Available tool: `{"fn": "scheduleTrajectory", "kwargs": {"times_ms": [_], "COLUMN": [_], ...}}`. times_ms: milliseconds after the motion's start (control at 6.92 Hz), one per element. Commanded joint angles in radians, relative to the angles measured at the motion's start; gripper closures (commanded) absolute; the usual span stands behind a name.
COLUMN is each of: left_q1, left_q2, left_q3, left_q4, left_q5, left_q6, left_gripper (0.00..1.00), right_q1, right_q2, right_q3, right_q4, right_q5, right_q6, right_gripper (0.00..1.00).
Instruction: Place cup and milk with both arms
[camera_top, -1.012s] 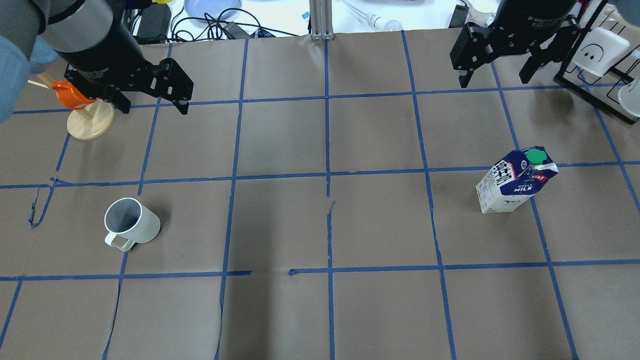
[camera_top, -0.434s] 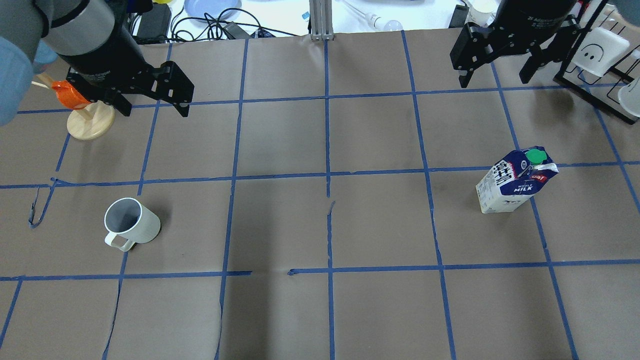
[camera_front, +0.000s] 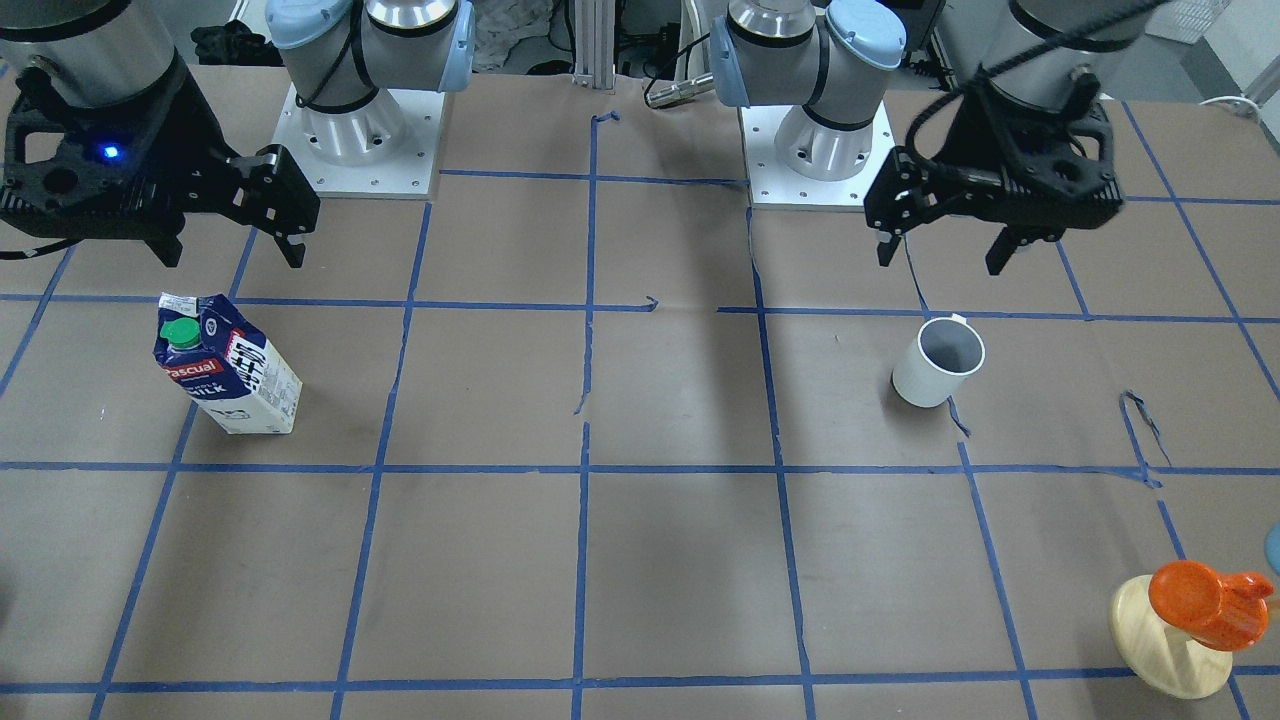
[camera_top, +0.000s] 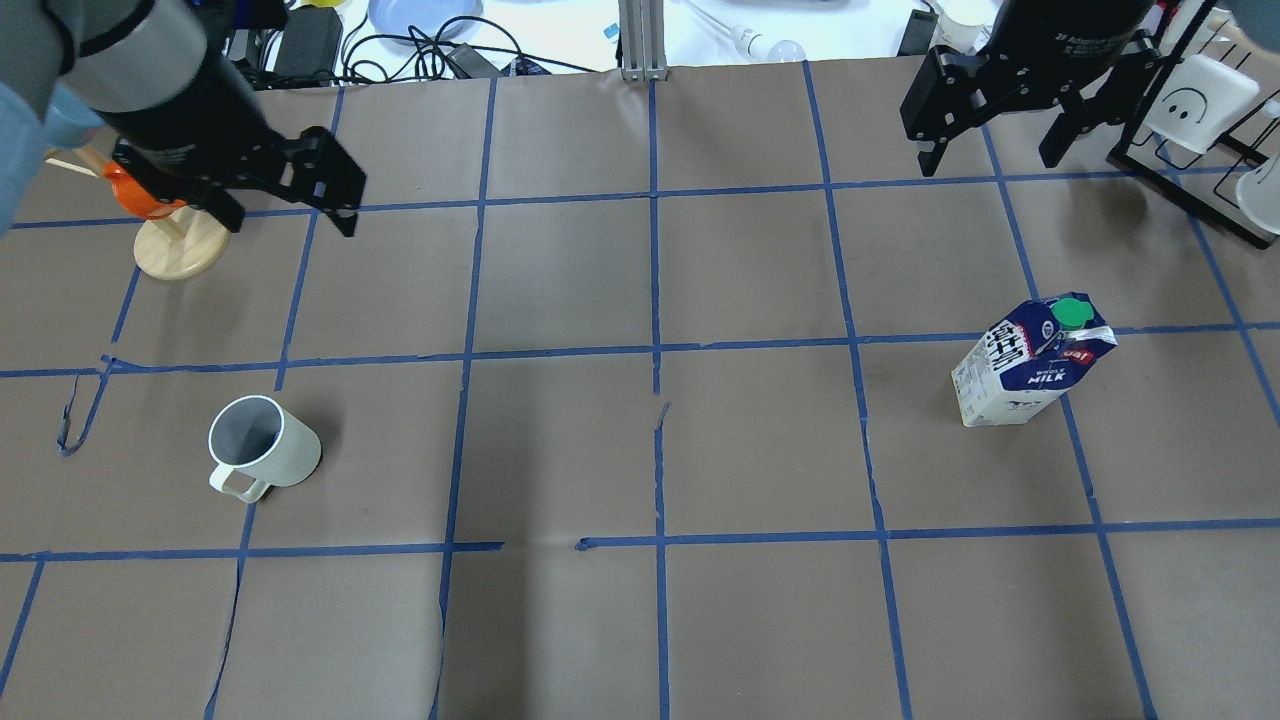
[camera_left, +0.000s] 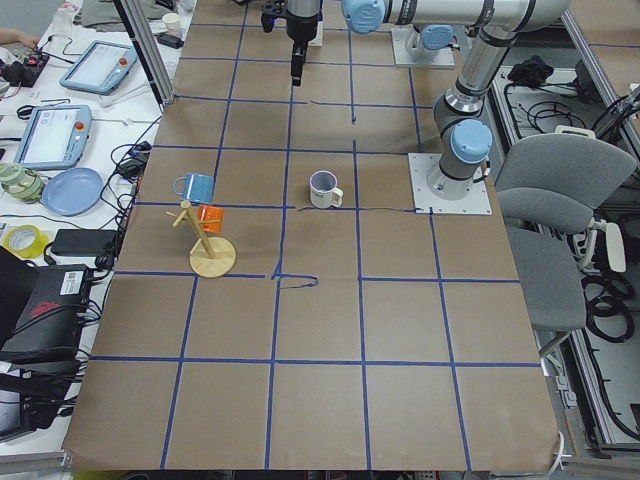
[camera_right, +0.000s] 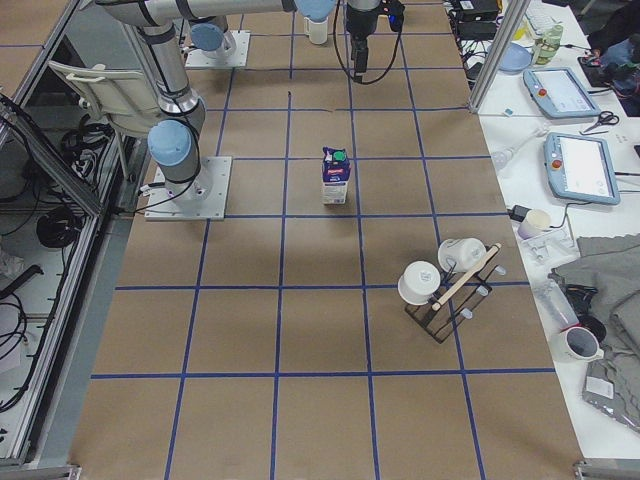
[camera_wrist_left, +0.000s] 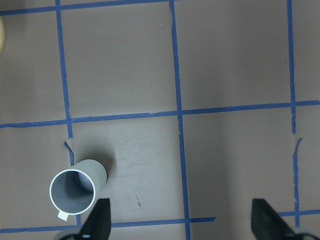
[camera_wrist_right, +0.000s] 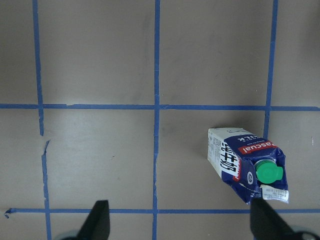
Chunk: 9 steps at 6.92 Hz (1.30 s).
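Note:
The white cup (camera_top: 262, 455) stands upright on the brown paper on the left side, handle toward the robot; it also shows in the front view (camera_front: 938, 361) and at the lower left of the left wrist view (camera_wrist_left: 75, 189). My left gripper (camera_top: 290, 215) is open and empty, high above the table, beyond the cup (camera_front: 940, 258). The blue and white milk carton (camera_top: 1030, 365) with a green cap stands upright on the right side (camera_front: 228, 365) (camera_wrist_right: 247, 162). My right gripper (camera_top: 988, 160) is open and empty, high beyond the carton (camera_front: 233, 258).
A pale wooden stand with an orange cup (camera_top: 170, 235) stands at the far left, close under my left arm. A black rack with white mugs (camera_top: 1190, 110) stands at the far right, beside my right gripper. Cables and a plate lie past the table's far edge.
My left gripper has shifted a little to the left in the overhead view, over the wooden stand. The right arm, cup and carton have not moved.

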Motion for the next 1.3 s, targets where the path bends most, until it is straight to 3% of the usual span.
{"fn": "scheduleTrajectory", "kwargs": {"times_ms": [0,145,434,1157], "left_q1": [0.159,0.202,0.279,0.305], "left_q2": [-0.041,-0.053,-0.076,-0.101], "left_q3": [-0.168,-0.236,-0.274,-0.365], "left_q4": [0.205,0.309,0.315,0.327], "left_q5": [-0.009,-0.002,-0.011,-0.003], "left_q6": [0.126,0.214,0.275,0.276], "left_gripper": [0.0,0.0,0.0,0.0], "right_q1": [0.0,0.0,0.0,0.0], "right_q2": [0.0,0.0,0.0,0.0], "right_q3": [0.0,0.0,0.0,0.0], "right_q4": [0.001,0.001,0.001,0.001], "right_q5": [0.0,0.0,0.0,0.0], "right_q6": [0.0,0.0,0.0,0.0], "right_gripper": [0.0,0.0,0.0,0.0]}}
